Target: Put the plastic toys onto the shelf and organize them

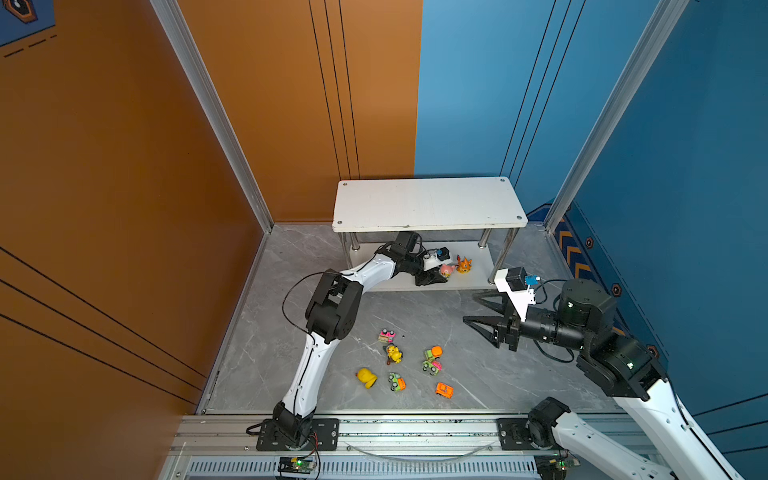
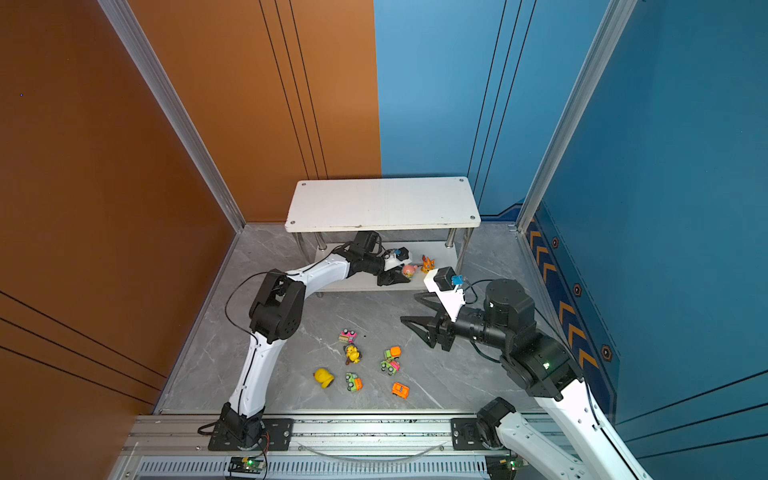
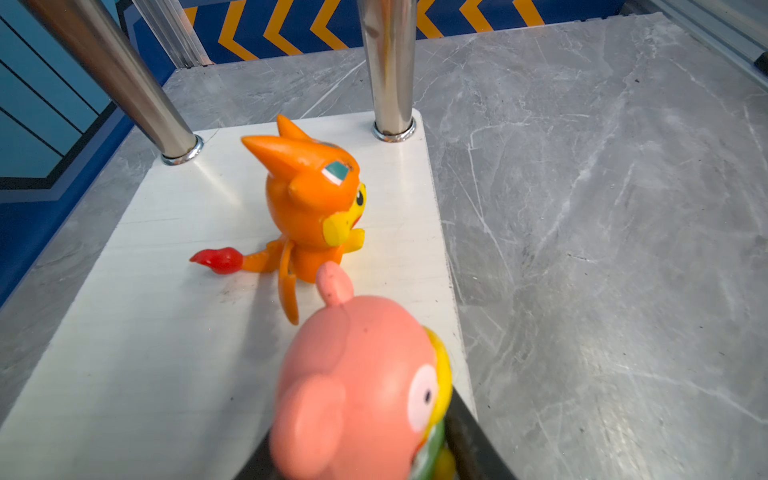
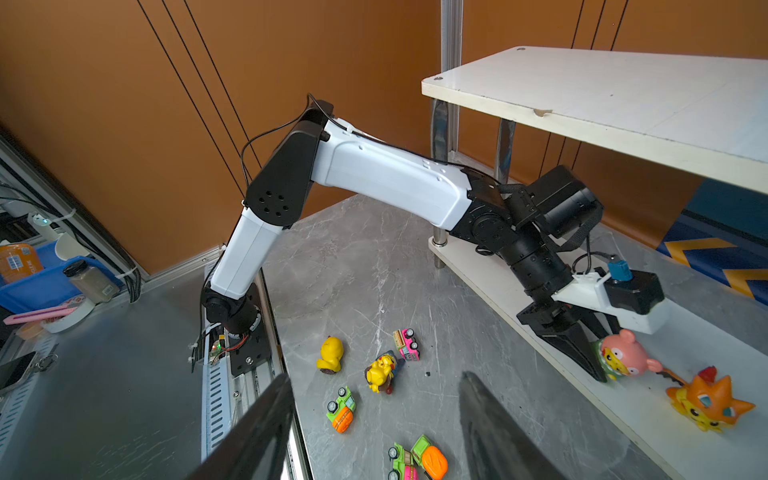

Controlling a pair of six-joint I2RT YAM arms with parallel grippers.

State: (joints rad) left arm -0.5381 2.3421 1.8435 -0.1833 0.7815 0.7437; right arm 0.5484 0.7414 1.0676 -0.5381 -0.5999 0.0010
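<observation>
The shelf (image 1: 428, 203) (image 2: 382, 203) stands at the back, its top board bare. My left gripper (image 1: 444, 277) (image 2: 409, 277) (image 4: 606, 365) reaches in over the lower board (image 3: 166, 291) and is shut on a pink figurine (image 1: 446, 270) (image 3: 357, 386) (image 4: 623, 353) near the front edge. An orange figurine (image 1: 464, 264) (image 3: 311, 199) (image 4: 708, 401) stands on that board just beyond it. My right gripper (image 1: 469, 306) (image 2: 408, 306) (image 4: 376, 376) hangs open and empty above the floor, right of the shelf's front. Several plastic toys lie on the floor.
On the grey floor lie a pink car (image 1: 387, 334), a yellow figurine (image 1: 394, 354), a yellow duck (image 1: 367, 377), green-and-orange cars (image 1: 397, 382) (image 1: 433, 353), a green-and-pink car (image 1: 432, 366) and an orange car (image 1: 444, 390). Chrome legs (image 3: 390, 70) flank the lower board.
</observation>
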